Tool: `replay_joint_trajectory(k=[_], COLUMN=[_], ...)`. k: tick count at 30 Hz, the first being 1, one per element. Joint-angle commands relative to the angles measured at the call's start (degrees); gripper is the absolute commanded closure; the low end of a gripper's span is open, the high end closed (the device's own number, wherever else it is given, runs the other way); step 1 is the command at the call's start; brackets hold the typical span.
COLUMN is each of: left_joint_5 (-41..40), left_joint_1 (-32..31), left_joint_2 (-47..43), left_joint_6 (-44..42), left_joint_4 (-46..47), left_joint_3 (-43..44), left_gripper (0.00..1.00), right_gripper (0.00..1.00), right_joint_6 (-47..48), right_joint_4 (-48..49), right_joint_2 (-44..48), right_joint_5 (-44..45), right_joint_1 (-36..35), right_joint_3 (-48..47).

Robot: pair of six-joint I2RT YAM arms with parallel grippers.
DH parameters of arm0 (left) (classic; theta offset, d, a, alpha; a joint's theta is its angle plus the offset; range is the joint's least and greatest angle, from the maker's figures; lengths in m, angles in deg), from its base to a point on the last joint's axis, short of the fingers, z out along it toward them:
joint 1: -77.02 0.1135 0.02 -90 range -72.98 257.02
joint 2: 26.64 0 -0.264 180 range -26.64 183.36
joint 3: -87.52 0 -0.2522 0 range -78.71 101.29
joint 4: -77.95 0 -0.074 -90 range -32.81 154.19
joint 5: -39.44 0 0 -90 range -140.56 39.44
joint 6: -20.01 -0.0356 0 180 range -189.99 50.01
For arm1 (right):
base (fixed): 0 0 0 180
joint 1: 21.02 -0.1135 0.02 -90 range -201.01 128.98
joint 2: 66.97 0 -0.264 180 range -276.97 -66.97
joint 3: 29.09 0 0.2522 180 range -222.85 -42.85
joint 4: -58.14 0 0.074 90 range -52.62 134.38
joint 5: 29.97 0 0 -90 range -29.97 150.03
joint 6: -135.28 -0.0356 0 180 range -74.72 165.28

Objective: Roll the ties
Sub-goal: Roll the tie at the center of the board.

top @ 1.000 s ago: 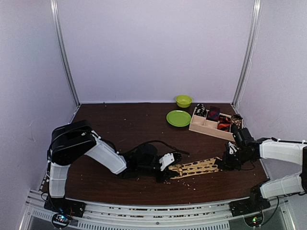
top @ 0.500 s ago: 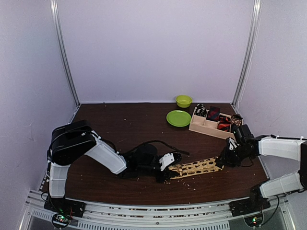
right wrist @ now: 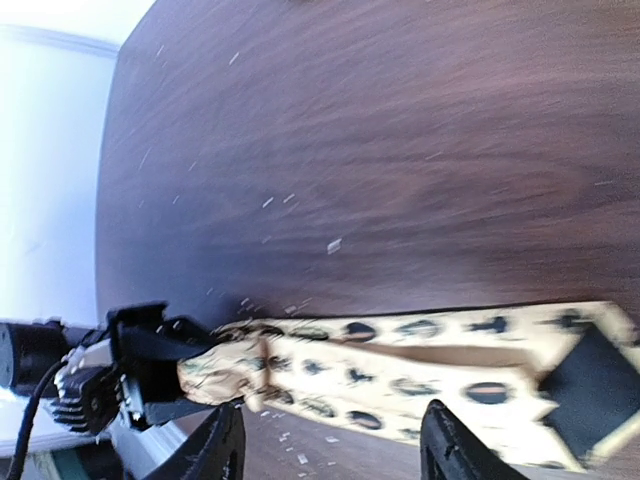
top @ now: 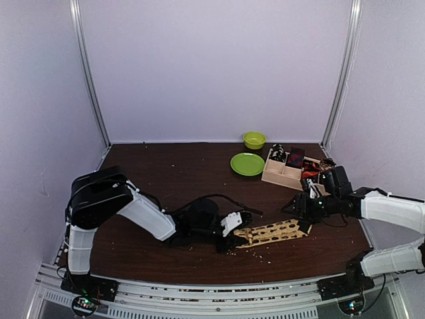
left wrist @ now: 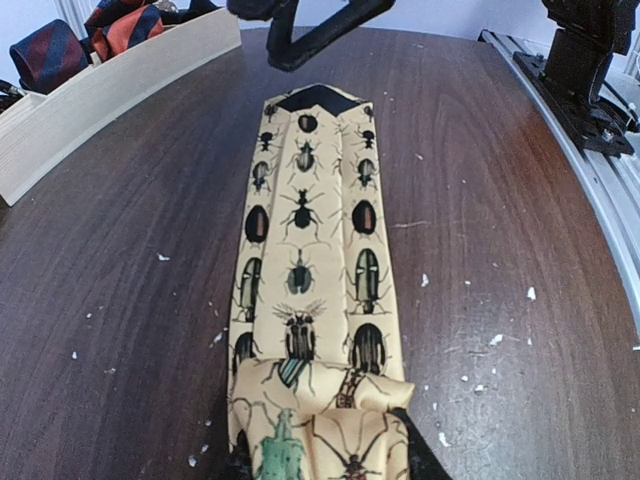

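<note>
A long tan tie (top: 273, 232) printed with dark beetles lies flat on the brown table, running left to right. Its left end is rolled into a small bundle (left wrist: 322, 420). My left gripper (top: 234, 232) is shut on that bundle, and in the left wrist view its dark fingers (left wrist: 412, 452) flank the roll at the bottom edge. My right gripper (top: 300, 206) hangs open just above and behind the tie's pointed wide end (left wrist: 316, 100), touching nothing. In the right wrist view the tie (right wrist: 420, 365) stretches between its two spread fingers (right wrist: 225, 445). Other rolled ties (top: 295, 158) sit in the wooden tray.
A wooden compartment tray (top: 284, 178) stands at the back right, close behind my right arm. A green plate (top: 247, 163) and a green bowl (top: 254, 139) are beside it. Pale crumbs (left wrist: 495, 340) dot the table. The metal frame rail (left wrist: 600, 120) runs along the near edge.
My right gripper has opened and let go of the tie's wide end, then lifted away to the left and back. The tie's end now lies flat. My left gripper has kept still.
</note>
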Motion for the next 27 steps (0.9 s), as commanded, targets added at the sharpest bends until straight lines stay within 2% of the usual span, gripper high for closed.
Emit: replay_joint_trajectory(k=[1,6,12,15,27], left_joint_5=[-0.01,0.08,0.10,-0.03,-0.20], left_joint_1=[0.03,0.03,0.03,0.03,-0.02], left_joint_2=[2.02,2.17,2.23,2.29,2.39], left_joint_6=[-1.12,-1.22,-1.30,-1.34,-1.24], left_joint_4=[-8.07,-8.55,-8.70,-8.71,-8.71], left_joint_3=[-0.13,0.18,0.26,0.27,0.31], left_gripper=[0.72,0.72,0.72,0.72,0.72], right_gripper=[0.40,0.46,0.55,0.56,0.62], right_joint_6=[-4.91,-7.36,-9.93,-10.54,-11.02], right_joint_4=[9.25,13.85,18.61,19.42,21.60], right_joint_2=[-4.42,-12.17,-19.60,-22.18,-27.33], right_joint_5=[-3.64,-3.64,-5.45,-5.68,-4.60], right_joint_1=[-8.35,-15.45,-20.18,-22.12,-24.51], right_joint_3=[-2.68,-5.69,-8.82,-9.91,-7.29])
